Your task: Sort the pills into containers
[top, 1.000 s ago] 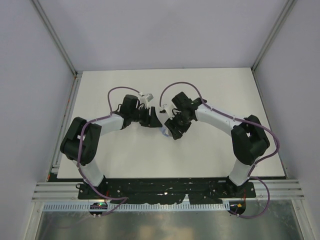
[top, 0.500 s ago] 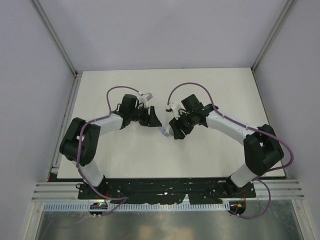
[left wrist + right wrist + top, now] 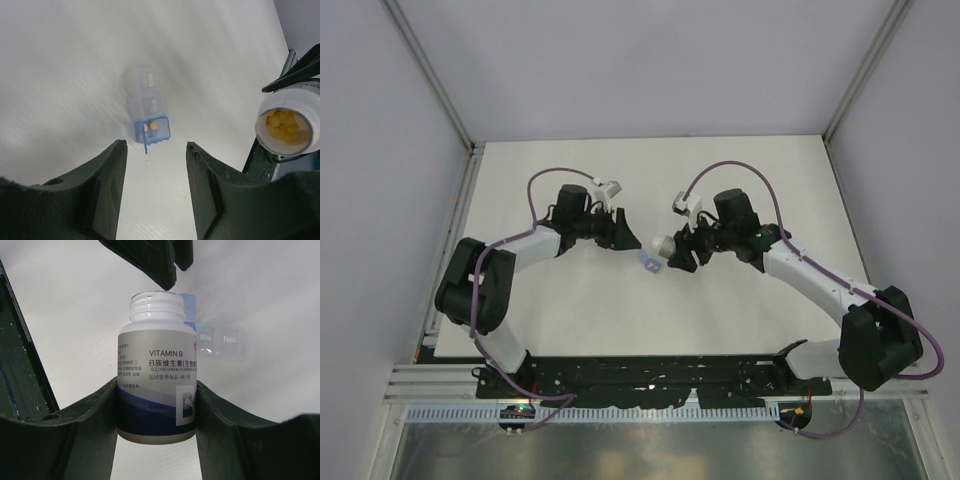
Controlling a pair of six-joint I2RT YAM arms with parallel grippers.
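My right gripper is shut on an uncapped white bottle with a grey-and-blue "VITAMIN B" label. The bottle points left, well above the table. Its mouth faces the left wrist camera and shows several yellow pills. On the table lies a clear pill box with day labels. Its blue end compartment stands open with yellow pills inside. The pill box sits between both grippers. My left gripper is open and empty, hovering just short of the box.
White table inside a walled frame, with metal posts at the back corners. The left gripper's fingers hang right above the bottle's mouth in the right wrist view. The black base strip at the table's front edge borders that view's left side.
The right arm has stretched out to the right, its elbow swinging down and right, and the bottle has turned to point left. The left gripper has barely shifted.
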